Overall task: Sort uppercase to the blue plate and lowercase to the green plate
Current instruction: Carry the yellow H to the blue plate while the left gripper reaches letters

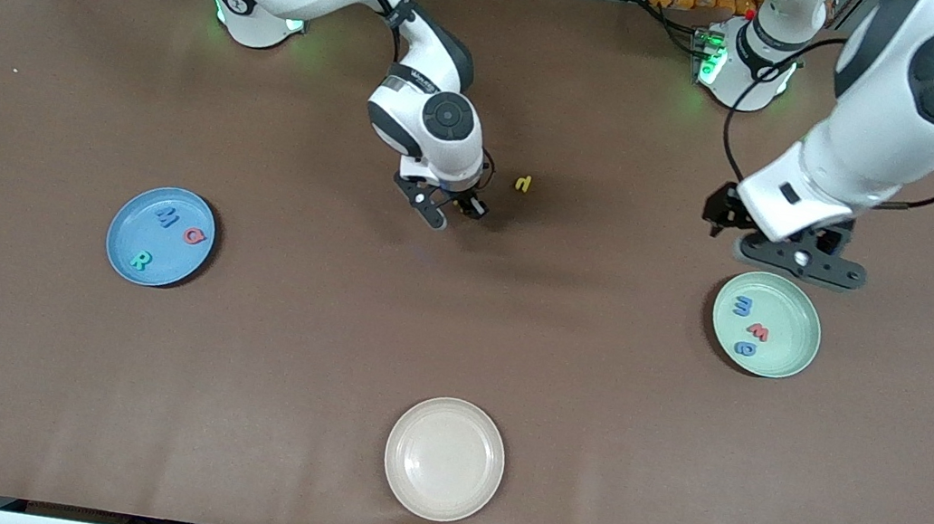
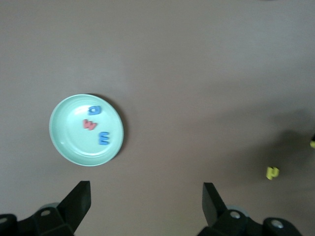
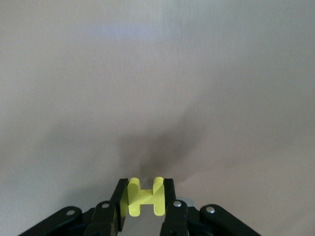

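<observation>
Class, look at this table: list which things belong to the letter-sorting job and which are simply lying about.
Part of the job:
blue plate with three capitals
green plate with three small letters
yellow H shut in the right gripper
yellow small letter on the table
left gripper, open high over the table near the green plate

Lying about:
cream plate
</observation>
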Available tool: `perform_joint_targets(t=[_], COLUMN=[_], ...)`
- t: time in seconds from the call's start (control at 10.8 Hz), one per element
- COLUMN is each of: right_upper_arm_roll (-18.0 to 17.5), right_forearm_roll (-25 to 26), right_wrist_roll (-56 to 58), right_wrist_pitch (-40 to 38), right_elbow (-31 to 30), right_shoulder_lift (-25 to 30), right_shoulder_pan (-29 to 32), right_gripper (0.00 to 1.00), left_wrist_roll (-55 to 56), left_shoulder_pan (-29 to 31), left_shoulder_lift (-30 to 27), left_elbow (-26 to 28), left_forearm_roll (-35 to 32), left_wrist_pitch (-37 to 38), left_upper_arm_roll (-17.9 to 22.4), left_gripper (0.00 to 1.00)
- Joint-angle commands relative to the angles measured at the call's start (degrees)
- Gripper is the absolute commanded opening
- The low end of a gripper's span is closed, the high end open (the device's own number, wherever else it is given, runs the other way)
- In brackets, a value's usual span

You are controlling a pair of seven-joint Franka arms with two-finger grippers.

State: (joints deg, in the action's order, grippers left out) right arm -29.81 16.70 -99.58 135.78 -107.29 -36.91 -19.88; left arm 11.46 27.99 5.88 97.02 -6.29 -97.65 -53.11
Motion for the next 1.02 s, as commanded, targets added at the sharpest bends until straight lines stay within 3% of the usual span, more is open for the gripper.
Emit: perform_joint_targets(t=[0.0,0.19,0.37,0.93], right_upper_arm_roll=[-1.12,-0.34,2.64,18.8], right_forearm_roll=[-4.19,-8.94,-9.22,-10.02], right_wrist_roll=[10.67,22.8,31.77,63.5], right_wrist_pitch=[-5.76,-10.34,-13.51,-18.97], right_elbow=[-0.82,-0.82,-0.82,0.24], right_shoulder_lift=[4.11,6.75,9.13,13.53], right_shoulder_pan=[4.04,7.38,9.06,8.98], right_gripper=[0.13,0.13,0.13,0.13], left_wrist_roll=[0.14,0.14,-0.38,0.14], left_shoulder_pan=[0.75,0.75,0.75,0.75], left_shoulder_lift=[-2.1,-2.18,-2.79,-5.96], left_elbow=[0.54,0.71,3.33,14.5], left_forearm_roll=[2.16,3.21,3.39,5.85], left_wrist_pitch=[0.88,0.62,-4.01,-16.41], left_upper_arm_roll=[-2.6,-3.92,-6.55,-12.01], left_gripper=[1.0,1.0,1.0,1.0])
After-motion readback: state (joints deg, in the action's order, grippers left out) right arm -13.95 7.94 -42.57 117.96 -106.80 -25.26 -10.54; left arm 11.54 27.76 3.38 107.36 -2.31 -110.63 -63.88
